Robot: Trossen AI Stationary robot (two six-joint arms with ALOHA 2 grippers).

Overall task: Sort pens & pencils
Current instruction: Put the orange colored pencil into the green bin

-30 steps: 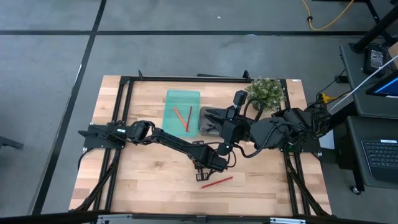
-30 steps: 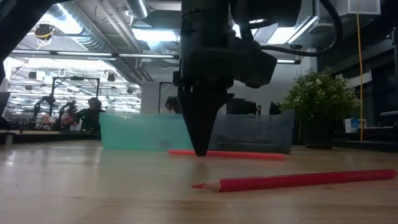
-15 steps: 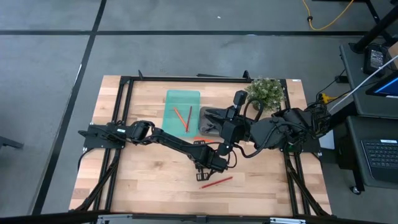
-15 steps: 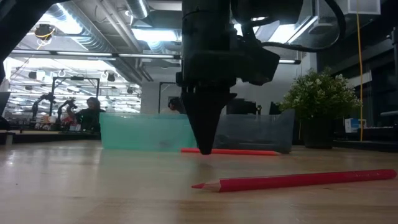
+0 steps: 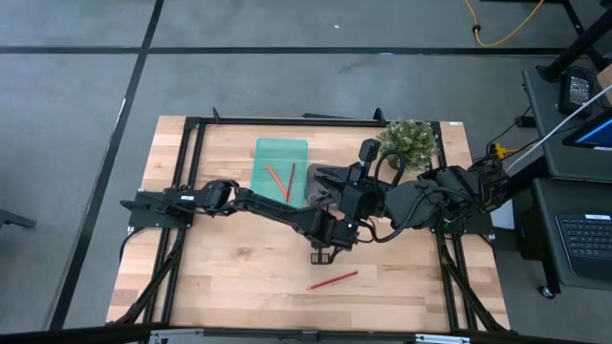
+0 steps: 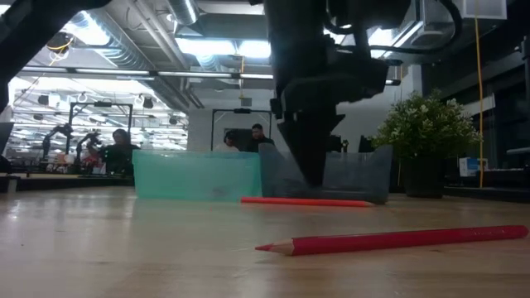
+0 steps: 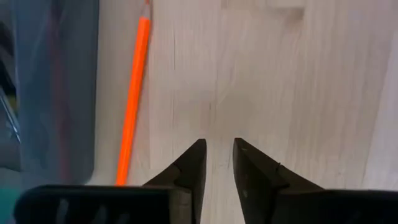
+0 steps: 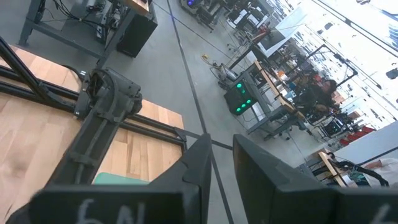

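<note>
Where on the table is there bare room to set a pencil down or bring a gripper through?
Free: the bare wood left of the teal plastic tray, and the front strip around the loose red pencil. Crowded: the middle, where the left gripper hangs open beside the thin orange pencil, which lies along the grey tray, with the right gripper raised near the potted plant.

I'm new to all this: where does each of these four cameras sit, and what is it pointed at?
High view: above, looking down on the table and both arms.
Low view: at tabletop height, facing the trays; an arm hangs in from above.
Left wrist view: past its open fingers at the wood.
Right wrist view: past its fingers into the room.
Shared: the orange pencil shows in low and left wrist views.
</note>
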